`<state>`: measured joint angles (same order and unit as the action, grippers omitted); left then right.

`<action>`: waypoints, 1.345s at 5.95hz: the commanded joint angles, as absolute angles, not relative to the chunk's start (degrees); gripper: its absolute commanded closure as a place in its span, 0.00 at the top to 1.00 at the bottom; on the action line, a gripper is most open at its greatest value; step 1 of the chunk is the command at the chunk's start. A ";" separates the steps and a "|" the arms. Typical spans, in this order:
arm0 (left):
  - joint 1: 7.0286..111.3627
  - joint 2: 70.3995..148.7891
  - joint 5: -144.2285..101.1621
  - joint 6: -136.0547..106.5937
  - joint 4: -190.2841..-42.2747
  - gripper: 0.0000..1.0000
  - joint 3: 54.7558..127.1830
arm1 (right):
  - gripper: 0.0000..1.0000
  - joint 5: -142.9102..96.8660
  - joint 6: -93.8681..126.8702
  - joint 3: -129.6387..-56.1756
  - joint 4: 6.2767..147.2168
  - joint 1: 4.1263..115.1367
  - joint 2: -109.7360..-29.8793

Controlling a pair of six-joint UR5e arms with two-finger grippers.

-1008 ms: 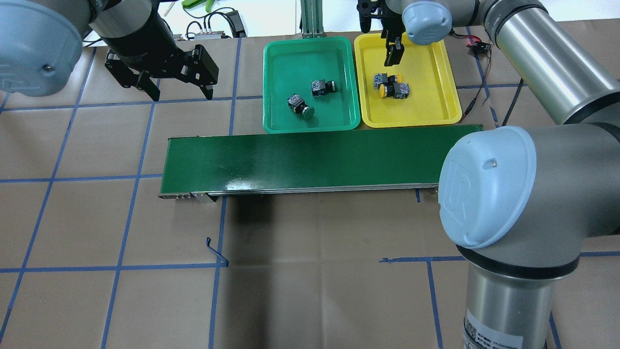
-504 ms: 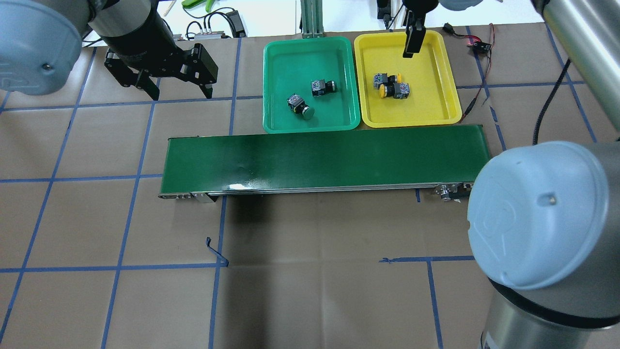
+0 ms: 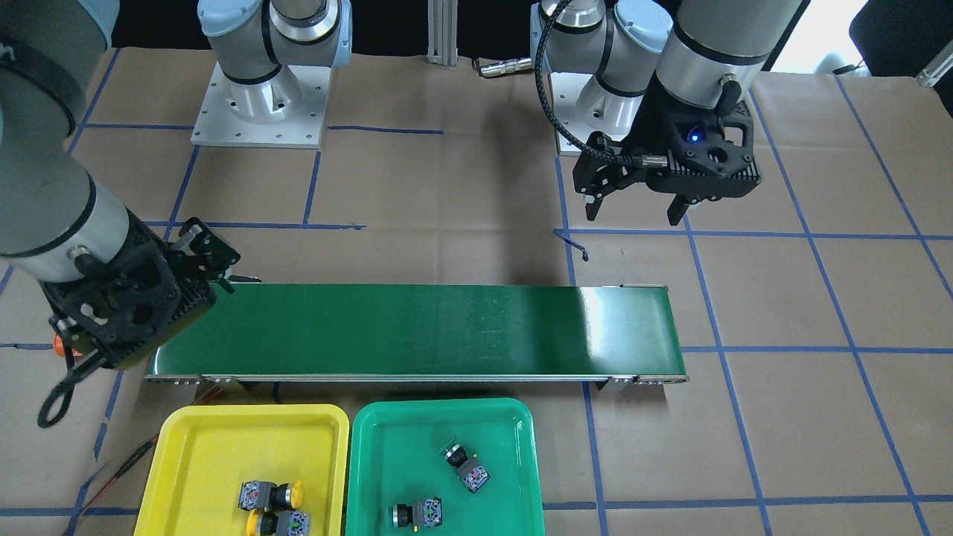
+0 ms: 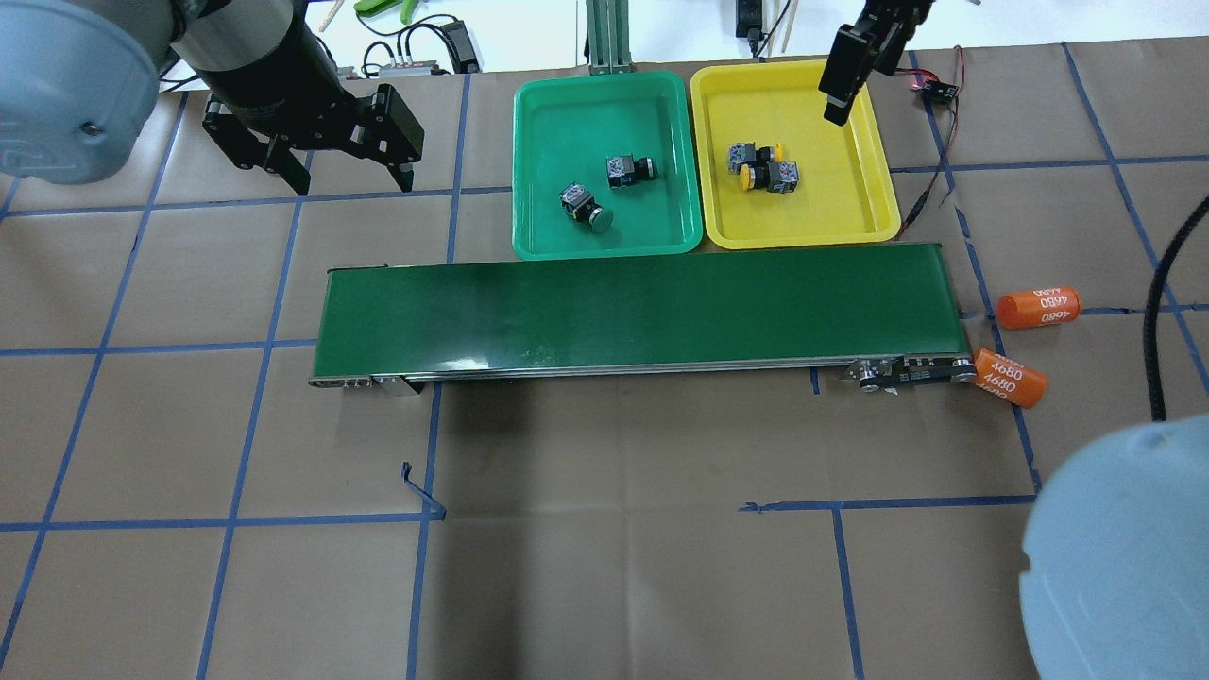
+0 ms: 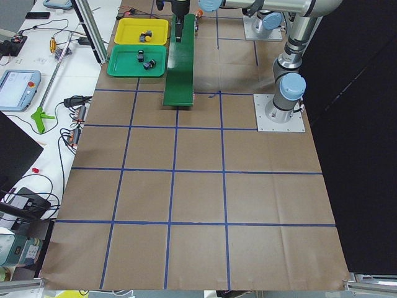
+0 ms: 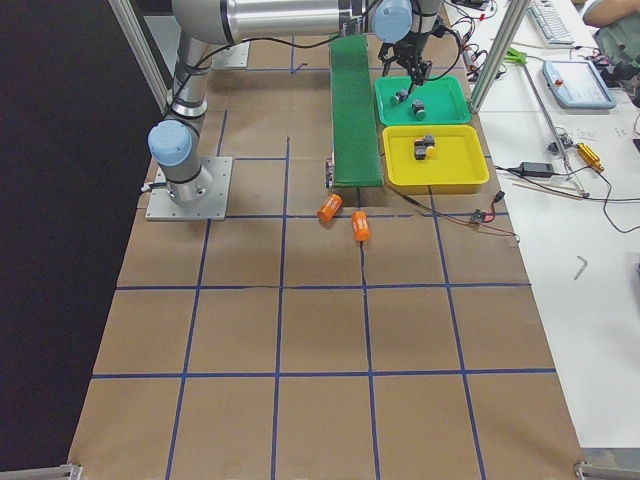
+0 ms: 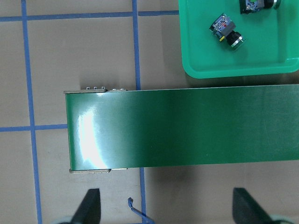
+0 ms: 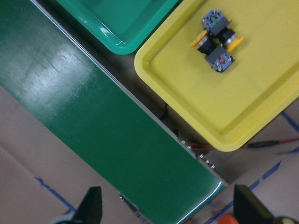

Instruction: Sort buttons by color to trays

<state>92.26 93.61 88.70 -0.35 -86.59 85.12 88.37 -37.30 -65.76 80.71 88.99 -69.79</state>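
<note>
Two green buttons [image 4: 586, 206] [image 4: 630, 170] lie in the green tray [image 4: 567, 104]. Two yellow buttons [image 4: 753, 156] [image 4: 773, 176] lie side by side in the yellow tray [image 4: 831, 203]. My left gripper [image 4: 355, 187] hangs open and empty over the table, left of the green tray. Its wrist view shows its open fingertips [image 7: 88, 207] and both green buttons [image 7: 226, 33] [image 7: 259, 4]. My right gripper [image 4: 841, 90] is open and empty above the yellow tray's far right edge. Its wrist view shows its spread fingertips [image 8: 91, 207] and the yellow buttons [image 8: 212, 30] [image 8: 224, 53].
A long dark-green conveyor belt [image 4: 633, 307] lies in front of both trays. Two orange cylinders marked 4680 [image 4: 1037, 307] [image 4: 1011, 376] lie at its right end. A thin cable [image 4: 930, 203] runs beside the yellow tray. Blue tape lines grid the brown table.
My right arm has risen and swung right, away from the yellow buttons. Its elbow has moved to the overhead view's lower right corner and uncovered the orange cylinders. The left arm and all buttons have not moved.
</note>
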 commanded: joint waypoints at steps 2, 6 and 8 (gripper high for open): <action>92.20 93.60 88.68 -0.26 -86.57 0.99 85.08 | 1.00 88.15 1.30 -79.51 80.68 90.69 -83.03; 92.20 93.60 88.68 -0.26 -86.57 0.99 85.17 | 1.00 89.12 3.69 -81.56 88.67 90.97 -82.97; 92.20 93.60 88.68 -0.18 -86.57 0.99 85.34 | 1.00 89.12 4.31 -81.48 88.51 90.97 -83.06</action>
<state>92.20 93.60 88.68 -0.19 -86.57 85.27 89.11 4.12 -81.52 88.40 90.98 -83.04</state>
